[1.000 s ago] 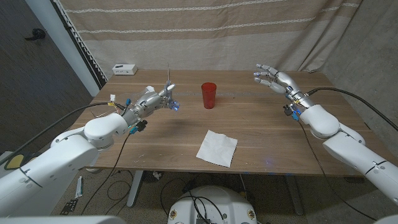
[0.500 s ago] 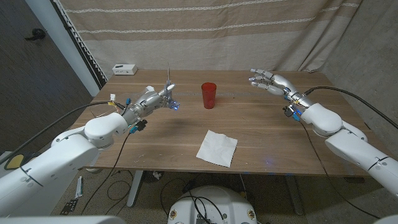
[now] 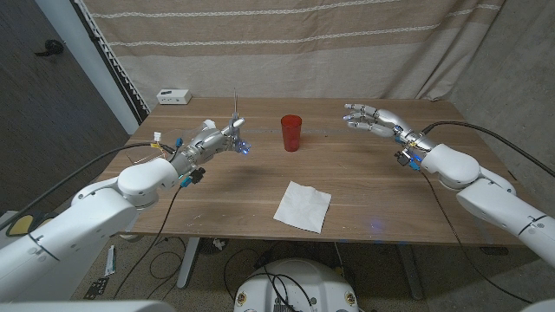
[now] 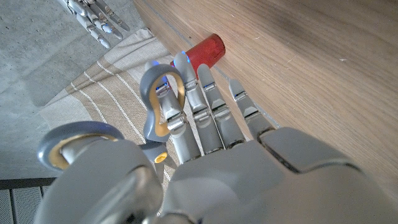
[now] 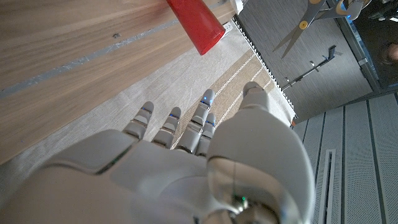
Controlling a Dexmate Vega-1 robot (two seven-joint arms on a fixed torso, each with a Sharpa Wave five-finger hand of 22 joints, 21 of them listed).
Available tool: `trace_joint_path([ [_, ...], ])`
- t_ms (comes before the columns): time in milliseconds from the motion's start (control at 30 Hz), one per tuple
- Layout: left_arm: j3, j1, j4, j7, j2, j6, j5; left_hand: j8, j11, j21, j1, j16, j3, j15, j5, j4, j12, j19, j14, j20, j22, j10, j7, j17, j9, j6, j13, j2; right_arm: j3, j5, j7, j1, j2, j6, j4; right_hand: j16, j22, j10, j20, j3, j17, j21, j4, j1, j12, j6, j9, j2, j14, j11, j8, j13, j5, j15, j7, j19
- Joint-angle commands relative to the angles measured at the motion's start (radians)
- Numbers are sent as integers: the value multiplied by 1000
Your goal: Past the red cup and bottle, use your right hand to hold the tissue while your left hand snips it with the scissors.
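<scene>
Red cup (image 3: 291, 133) stands far on the desk (image 3: 364, 186), the white tissue (image 3: 303, 205) nearer. Left hand (image 3: 214, 139) grips the scissors (image 3: 236, 121); right hand (image 3: 371, 119) hovers spread and empty.

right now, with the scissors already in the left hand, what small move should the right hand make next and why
Probably bring the right hand down and inward to the white paper tissue. That hand is raised near the far edge, fingers spread and holding nothing, while the tissue lies flat and untouched in front of the red plastic cup. The left hand holds the grey-handled scissors.
</scene>
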Motion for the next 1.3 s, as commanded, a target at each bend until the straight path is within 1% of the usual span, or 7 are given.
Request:
trace_joint_path([
  [33, -3, 4, -4, 2, 0, 1, -2, -1, -60, -6, 11, 0, 3, -109, 8, 2, 8, 5, 2, -6, 2, 59, 41, 1, 4, -28, 4, 0, -17, 7, 28, -1, -25, -22, -17, 0, 4, -1, 6, 9, 2, 3, -4, 21, -5, -6, 1, -5, 7, 2, 2, -1, 5, -120, 0, 3],
  [200, -5, 7, -5, 1, 1, -1, -2, -2, -59, -8, 12, 0, 4, -110, 8, 2, 10, 3, 2, -7, 3, 59, 39, 2, 4, -29, 3, 1, -17, -12, 22, -8, -39, -19, -27, -1, 3, -3, 7, 10, 1, 3, -7, 26, -6, -11, 0, -12, 6, 3, 1, -2, 4, -120, 2, 3],
  [433, -3, 1, -5, -1, 1, -3, 2, -2, -59, -10, 13, 0, 4, -111, 9, 3, 14, 3, 3, -6, 3, 59, 40, 3, 5, -27, 2, 2, -16, 8, 32, -18, -47, -29, -34, -1, 3, -4, 6, 11, 1, 4, -7, 30, -8, -14, 0, -15, 7, 2, 0, -3, 4, -119, 0, 4],
  [667, -3, 2, -5, -2, 0, -3, 0, -2, -60, -11, 15, -1, 4, -110, 10, 3, 15, 3, 2, -7, 3, 59, 40, 3, 6, -25, 0, 2, -13, 14, 37, -29, -61, -37, -41, 1, 3, -2, 4, 12, 2, 6, -3, 28, -9, -19, -1, -13, 10, 3, -2, -5, 3, -119, 10, 10],
  [933, 0, -2, -5, -1, -4, 4, -7, -5, -63, -12, 16, -1, 4, -111, 11, 3, 18, 4, 5, -8, 4, 60, 39, 4, 7, -29, -1, 3, -31, 24, 51, -16, -53, -53, -39, 4, 4, 1, 4, 11, 3, 8, 2, 22, -10, -21, -2, -15, 16, 4, -2, -7, 0, -119, 15, 16],
  [1067, 1, -3, -3, -2, -4, 6, -11, -6, -61, -13, 17, -1, 4, -113, 12, 3, 19, 5, 7, -8, 4, 58, 40, 4, 6, -29, -1, 4, -40, 44, 97, -6, -66, -53, -32, 6, 3, 5, 5, 11, 4, 9, 5, 20, -10, -21, -2, -15, 21, 4, -2, -8, -1, -120, 19, 19],
  [1300, -5, 2, -1, 0, -6, 0, -14, -5, -63, -14, 18, -2, 4, -111, 12, 4, 22, 6, 5, -9, 4, 58, 41, 5, 7, -25, -2, 4, -43, 36, 97, -10, -78, -56, -36, 7, 4, 8, 7, 14, 5, 8, 9, 19, -11, -26, -2, -11, 22, 4, -4, -10, -3, -115, 23, 18],
])
